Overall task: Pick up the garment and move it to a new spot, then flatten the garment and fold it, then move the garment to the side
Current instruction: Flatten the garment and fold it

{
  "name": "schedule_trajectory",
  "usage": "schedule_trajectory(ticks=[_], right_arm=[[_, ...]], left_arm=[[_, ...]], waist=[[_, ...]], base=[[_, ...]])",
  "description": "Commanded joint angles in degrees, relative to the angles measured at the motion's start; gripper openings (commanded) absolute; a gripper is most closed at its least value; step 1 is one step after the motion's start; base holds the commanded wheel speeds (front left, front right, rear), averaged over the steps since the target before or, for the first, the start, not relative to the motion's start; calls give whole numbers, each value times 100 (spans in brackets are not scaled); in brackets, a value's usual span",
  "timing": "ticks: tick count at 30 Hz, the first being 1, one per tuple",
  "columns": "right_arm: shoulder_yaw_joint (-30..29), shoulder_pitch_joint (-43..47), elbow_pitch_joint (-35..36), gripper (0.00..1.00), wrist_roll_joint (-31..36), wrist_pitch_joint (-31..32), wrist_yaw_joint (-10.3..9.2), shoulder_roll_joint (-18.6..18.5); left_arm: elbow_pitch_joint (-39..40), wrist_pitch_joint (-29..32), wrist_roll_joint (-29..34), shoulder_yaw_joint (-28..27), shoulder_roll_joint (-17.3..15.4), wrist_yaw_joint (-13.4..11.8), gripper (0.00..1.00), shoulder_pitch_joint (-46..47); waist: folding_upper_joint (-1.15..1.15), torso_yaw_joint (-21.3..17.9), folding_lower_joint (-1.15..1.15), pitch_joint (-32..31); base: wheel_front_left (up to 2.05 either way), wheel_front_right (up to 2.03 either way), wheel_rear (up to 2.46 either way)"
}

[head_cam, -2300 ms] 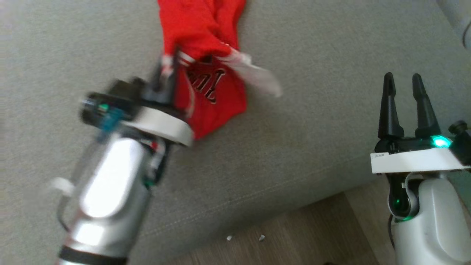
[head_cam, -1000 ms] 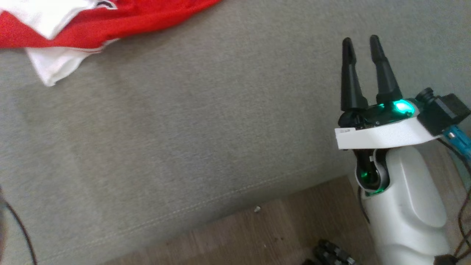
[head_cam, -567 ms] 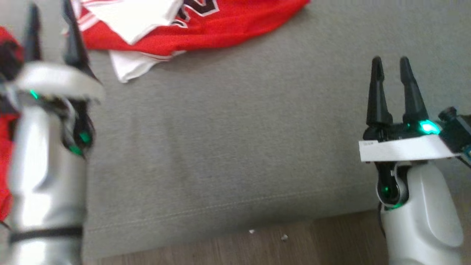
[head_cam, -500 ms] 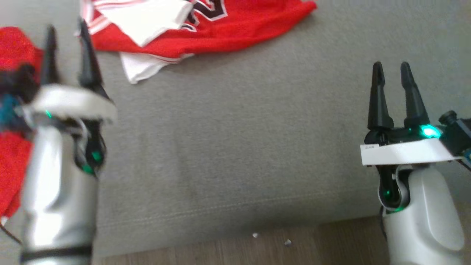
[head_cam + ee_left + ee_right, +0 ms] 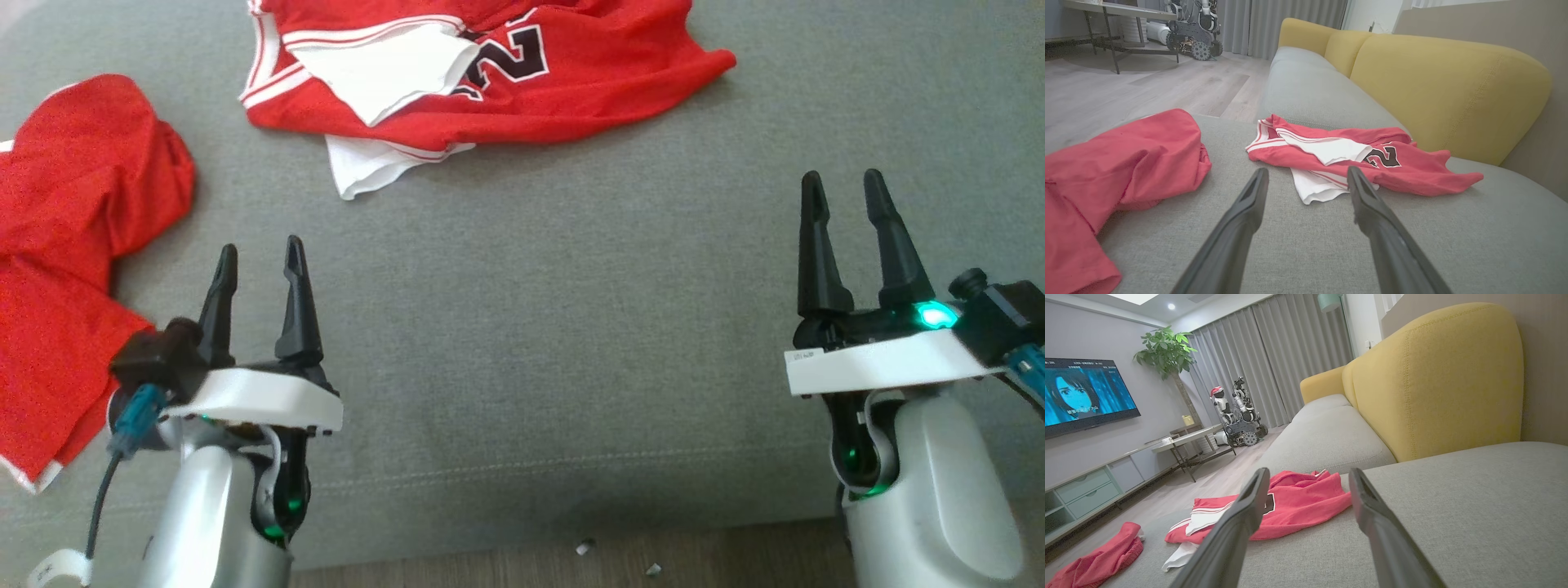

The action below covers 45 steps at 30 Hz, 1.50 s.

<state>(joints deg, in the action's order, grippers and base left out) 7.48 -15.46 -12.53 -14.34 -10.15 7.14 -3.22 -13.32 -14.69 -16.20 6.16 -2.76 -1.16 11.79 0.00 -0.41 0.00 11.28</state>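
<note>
The garment point(image 5: 571, 82), a red jersey with white trim and a black number, lies crumpled and partly spread on the grey sofa seat point(image 5: 531, 327), with white lining turned out. My left gripper point(image 5: 260, 245) hovers open over the seat, well short of the jersey. In the left wrist view the jersey point(image 5: 1404, 171) lies just beyond the open fingers of that gripper point(image 5: 1307, 170). My right gripper point(image 5: 842, 175) stands open at the right, empty, far from the cloth. In the right wrist view the jersey point(image 5: 1298, 506) lies ahead and to the left of this gripper point(image 5: 1308, 471).
A second red cloth point(image 5: 73, 220) lies bunched at the seat's left, close beside my left gripper. Yellow back cushions point(image 5: 1445, 90) rise behind the seat. The seat's front edge and wooden floor point(image 5: 490, 567) run along the bottom. Another robot point(image 5: 1237, 412) stands far off.
The head camera has swung about. My left gripper, earlier at the jersey, has let it go and drawn back to the lower left, open. The jersey now lies on the seat.
</note>
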Motion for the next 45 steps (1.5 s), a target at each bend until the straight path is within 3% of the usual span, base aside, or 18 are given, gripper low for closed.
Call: schedule_trajectory(ticks=[1,14,23,32,44,45], right_arm=[[174,-113,241,100,37,29,35,-4],[475,-371,421,100,29,32,35,21],[633,-555,487,100,-12,-67,35,32],[673,-607,458,100,-106,-173,35,34],[576,-624,322,100,-136,-248,35,34],[583,-629,309,100,-138,-250,35,34]], left_arm=[[131,-30,51,-138,-30,-43,100,229],[-1835,110,-305,-308,-58,-138,100,1615],[-3289,199,-507,-646,-409,-308,100,2797],[-4238,225,-597,-731,-597,-379,100,3319],[-5053,518,-713,-480,-336,67,99,3516],[-5087,544,-730,-461,-308,116,62,3522]], waist=[[0,-57,0,51],[0,-637,0,656],[0,-1020,0,1085],[0,-1162,0,1208],[0,-952,0,1060],[0,-932,0,1044]], base=[[0,0,0],[0,0,0],[0,0,0],[0,0,0],[0,0,0],[0,0,0]])
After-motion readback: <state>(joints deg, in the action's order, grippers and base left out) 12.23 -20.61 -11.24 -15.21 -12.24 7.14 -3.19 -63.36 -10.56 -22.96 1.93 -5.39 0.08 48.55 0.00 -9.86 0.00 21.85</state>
